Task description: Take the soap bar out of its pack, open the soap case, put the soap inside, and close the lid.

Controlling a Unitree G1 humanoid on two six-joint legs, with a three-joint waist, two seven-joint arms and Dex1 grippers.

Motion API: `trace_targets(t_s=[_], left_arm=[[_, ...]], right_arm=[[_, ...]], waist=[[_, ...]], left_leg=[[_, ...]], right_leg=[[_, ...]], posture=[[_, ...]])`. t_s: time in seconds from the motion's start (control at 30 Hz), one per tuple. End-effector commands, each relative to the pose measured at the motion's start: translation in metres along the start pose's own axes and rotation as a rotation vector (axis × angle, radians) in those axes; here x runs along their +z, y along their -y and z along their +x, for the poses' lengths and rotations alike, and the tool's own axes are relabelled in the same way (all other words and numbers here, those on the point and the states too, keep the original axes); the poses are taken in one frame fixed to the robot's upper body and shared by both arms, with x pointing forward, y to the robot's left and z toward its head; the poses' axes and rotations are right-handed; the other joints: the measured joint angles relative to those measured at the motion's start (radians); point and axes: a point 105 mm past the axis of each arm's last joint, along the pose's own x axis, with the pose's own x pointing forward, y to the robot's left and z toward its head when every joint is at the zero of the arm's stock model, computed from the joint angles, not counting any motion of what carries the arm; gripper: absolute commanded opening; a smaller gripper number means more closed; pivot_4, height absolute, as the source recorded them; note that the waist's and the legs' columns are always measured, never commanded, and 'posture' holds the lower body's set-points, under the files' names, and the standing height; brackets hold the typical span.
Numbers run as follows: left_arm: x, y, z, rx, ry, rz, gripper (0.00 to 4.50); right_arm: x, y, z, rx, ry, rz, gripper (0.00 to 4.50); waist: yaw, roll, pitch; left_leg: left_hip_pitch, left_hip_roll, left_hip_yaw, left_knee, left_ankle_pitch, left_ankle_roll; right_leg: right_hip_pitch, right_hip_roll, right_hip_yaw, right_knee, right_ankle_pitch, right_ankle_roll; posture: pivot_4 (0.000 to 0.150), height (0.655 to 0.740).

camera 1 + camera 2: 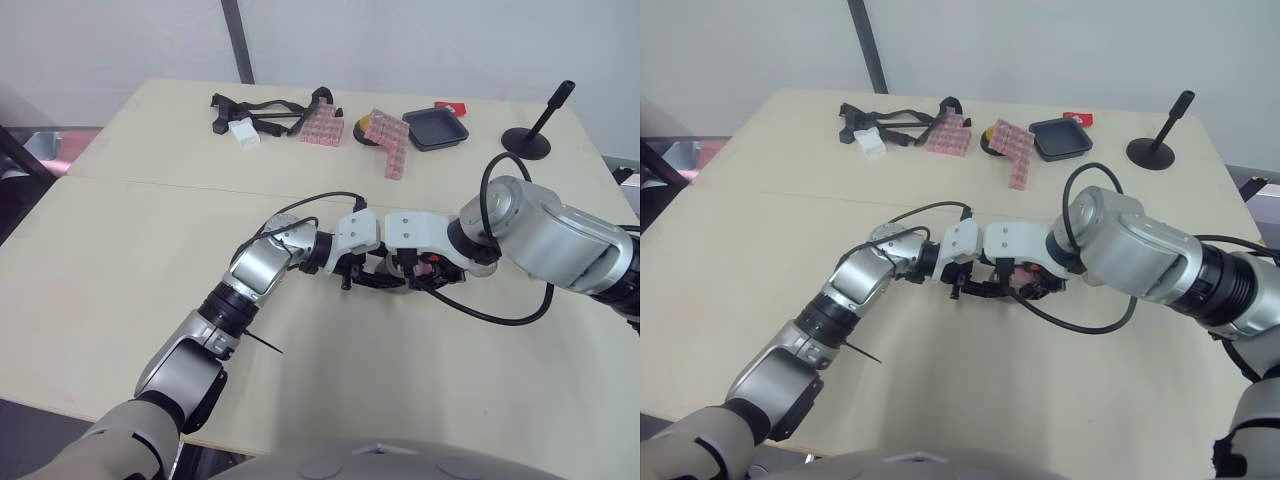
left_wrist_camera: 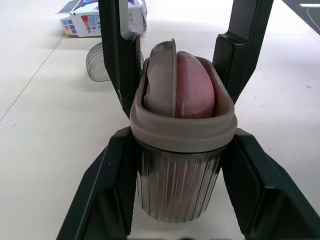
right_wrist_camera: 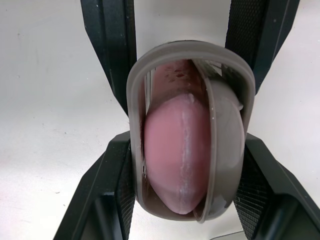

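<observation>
The soap case [image 2: 177,175], ribbed clear grey with a grey rim, sits between both grippers at mid-table [image 1: 412,276]. A pink soap bar [image 2: 195,90] stands in it beside a grey inner tray [image 2: 161,75]. My left gripper [image 2: 180,135] is shut on the case's body. My right gripper [image 3: 187,145] grips the same case from the opposite side, with its fingers [image 2: 120,50] against the rim. Looking into the case's mouth, the soap bar [image 3: 175,150] shows within the rim. The clear lid [image 2: 97,62] lies on the table behind, next to the printed soap pack [image 2: 82,22].
On the far table lie black straps [image 1: 265,110], pink block clusters [image 1: 322,125], a dark tray [image 1: 435,128] and a black stand [image 1: 527,142]. A seam [image 1: 150,183] divides the two tabletops. A black cable [image 1: 500,318] loops beside my right arm.
</observation>
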Motion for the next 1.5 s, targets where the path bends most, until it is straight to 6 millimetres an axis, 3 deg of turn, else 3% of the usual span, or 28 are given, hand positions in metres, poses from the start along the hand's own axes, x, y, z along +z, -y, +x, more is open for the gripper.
trace_targets(t_s=[0.03,0.37,0.4,0.53,0.8,1.23,1.5], left_arm=[[0.005,-0.001,0.002,0.003,0.011,0.020,1.93],[0.006,-0.001,0.001,0.004,0.027,0.028,1.93],[0.006,-0.001,0.001,0.003,0.028,0.032,1.93],[0.003,0.001,-0.006,-0.004,0.028,0.039,1.93],[0.001,0.002,-0.027,-0.007,0.089,0.060,1.93],[-0.005,0.018,-0.062,0.031,0.255,0.032,1.93],[-0.017,0.018,-0.064,0.102,0.239,0.057,1.93]], right_arm=[[0.007,0.004,-0.008,-0.040,0.031,-0.022,2.11],[0.010,0.004,-0.008,-0.039,0.056,-0.014,2.11],[0.011,0.004,-0.008,-0.034,0.064,-0.008,3.12],[0.009,0.002,-0.008,-0.027,0.094,0.016,4.43],[-0.009,-0.002,-0.013,-0.034,0.247,0.126,4.48],[-0.027,-0.017,-0.013,-0.175,0.860,0.281,4.48],[-0.039,-0.030,0.000,-0.272,0.956,0.287,4.48]], waist=[[0.000,0.000,0.000],[0.000,0.000,0.000],[-0.001,0.000,0.000],[0.002,0.000,0.000],[0.008,0.000,0.000],[0.004,0.000,-0.001],[-0.015,0.000,-0.001]], left_leg=[[0.000,0.000,0.000,0.000,0.000,0.000],[0.000,0.000,0.000,0.000,0.000,0.000],[0.000,0.000,0.000,0.000,0.000,0.000],[0.000,0.000,0.000,0.000,0.000,0.000],[-0.001,0.000,0.000,0.000,0.000,0.000],[-0.001,0.001,0.002,0.001,-0.001,0.002],[-0.001,0.001,0.003,0.001,0.000,0.004]], right_leg=[[0.000,0.000,0.000,0.000,0.000,0.000],[0.000,0.000,0.000,0.000,0.000,0.000],[0.000,0.000,0.000,0.001,0.000,0.000],[0.000,0.000,0.000,0.000,0.000,0.000],[0.000,0.000,0.000,0.000,0.000,0.000],[-0.002,-0.003,0.000,-0.003,0.000,-0.001],[-0.004,-0.004,0.000,-0.002,0.000,-0.001]], posture=[[0.150,0.7398],[0.150,0.7398],[0.150,0.7398],[0.150,0.7398],[0.150,0.7398],[0.150,0.7398],[0.150,0.7398]])
